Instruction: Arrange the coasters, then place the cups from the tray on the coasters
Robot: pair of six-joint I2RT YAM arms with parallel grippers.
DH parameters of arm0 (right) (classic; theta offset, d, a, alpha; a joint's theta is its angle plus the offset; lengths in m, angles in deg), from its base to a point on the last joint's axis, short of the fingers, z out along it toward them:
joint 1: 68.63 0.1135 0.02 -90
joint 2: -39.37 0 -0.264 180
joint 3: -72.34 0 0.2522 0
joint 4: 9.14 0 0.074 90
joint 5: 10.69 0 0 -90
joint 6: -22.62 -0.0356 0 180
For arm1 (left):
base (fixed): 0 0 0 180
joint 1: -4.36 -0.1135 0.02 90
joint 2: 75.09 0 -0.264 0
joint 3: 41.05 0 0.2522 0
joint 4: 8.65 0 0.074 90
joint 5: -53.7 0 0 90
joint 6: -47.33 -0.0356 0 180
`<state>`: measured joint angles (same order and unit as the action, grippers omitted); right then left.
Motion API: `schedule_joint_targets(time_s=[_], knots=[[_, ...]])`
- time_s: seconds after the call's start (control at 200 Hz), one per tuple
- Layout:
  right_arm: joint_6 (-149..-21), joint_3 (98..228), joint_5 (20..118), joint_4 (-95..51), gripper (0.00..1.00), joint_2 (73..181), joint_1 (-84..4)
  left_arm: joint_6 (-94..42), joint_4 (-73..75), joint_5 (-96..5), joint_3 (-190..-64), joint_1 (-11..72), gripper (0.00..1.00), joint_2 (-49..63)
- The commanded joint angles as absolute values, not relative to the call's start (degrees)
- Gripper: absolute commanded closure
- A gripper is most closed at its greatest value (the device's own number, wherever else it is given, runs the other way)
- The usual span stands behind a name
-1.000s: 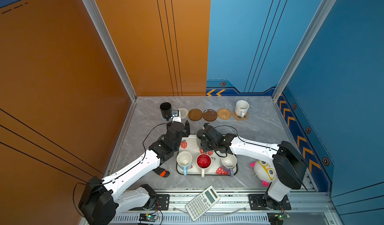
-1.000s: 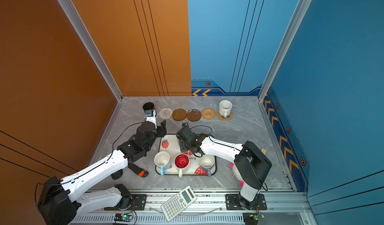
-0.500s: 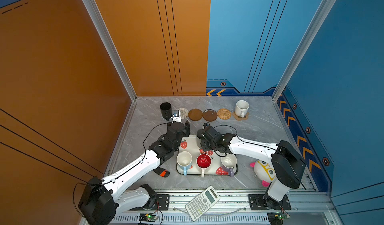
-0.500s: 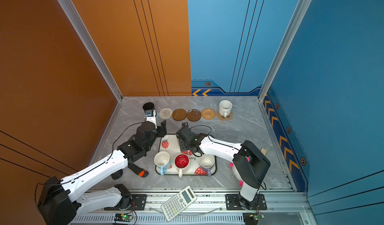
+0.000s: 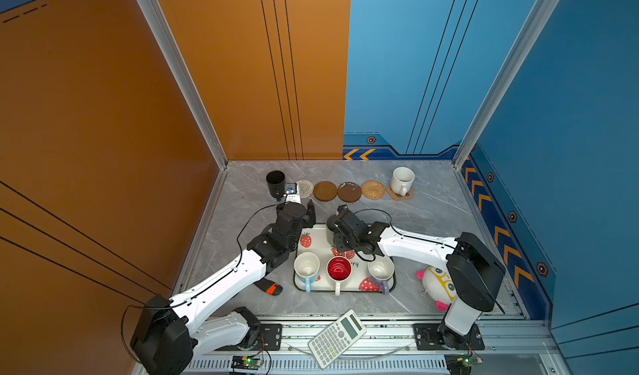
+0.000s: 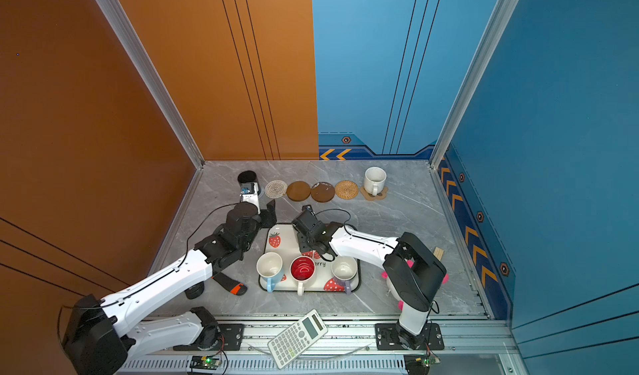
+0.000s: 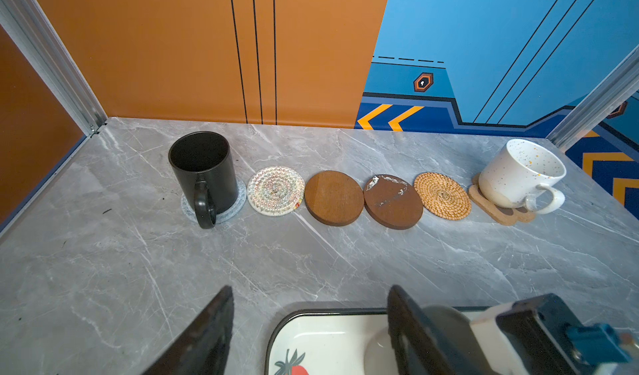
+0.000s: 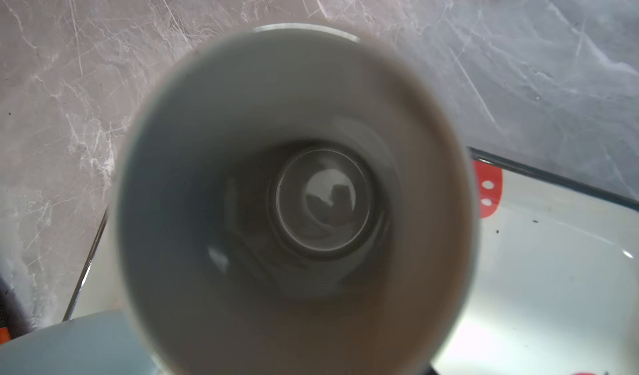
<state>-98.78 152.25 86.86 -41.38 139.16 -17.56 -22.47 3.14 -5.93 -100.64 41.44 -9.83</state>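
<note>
**Left gripper** (image 7: 310,292): the jaws stand wide apart and hold nothing. They hover above the table just beyond the far left corner of the tray (image 7: 328,338), facing the coaster row.

**Right gripper** (image 5: 338,233): it is positioned directly over the grey mug (image 8: 297,200), which stands at the far end of the tray. The right wrist view looks straight down into the mug. The fingers are hidden in every view, so it cannot be determined whether the jaws grip the mug or merely straddle it.

**Completed, judged from the layout:**
- All six coasters lie in one row along the far wall.
- The black mug (image 7: 204,169) stands on the grey coaster (image 7: 238,200) at the left end.
- The speckled mug (image 7: 518,172) stands on the paw-shaped coaster (image 7: 491,207) at the right end.

**Outstanding:**
- Four coasters are bare: the white woven coaster (image 7: 275,190), the plain brown disc (image 7: 333,197), the scuffed brown disc (image 7: 392,202) and the tan woven coaster (image 7: 442,195).
- Four cups are on the tray: the grey mug, the light blue mug (image 5: 306,266), the red-lined mug (image 5: 339,268) and the lavender mug (image 5: 380,269).

Progress stands at roughly one third. The grey mug appears to be the step in hand.
</note>
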Motion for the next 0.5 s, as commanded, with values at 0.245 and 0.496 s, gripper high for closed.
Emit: schedule_joint_targets(time_s=[0.245,0.496], knots=[[-99.29,153.62,87.85,-41.45,0.58,140.16,-17.3,-21.58,3.36,-6.42,-100.26,40.73,0.29,-10.83],[-99.44,153.53,87.88,-41.49,0.61,140.36,-17.24,-21.4,3.53,-6.59,-100.26,40.74,0.29,-10.93]])
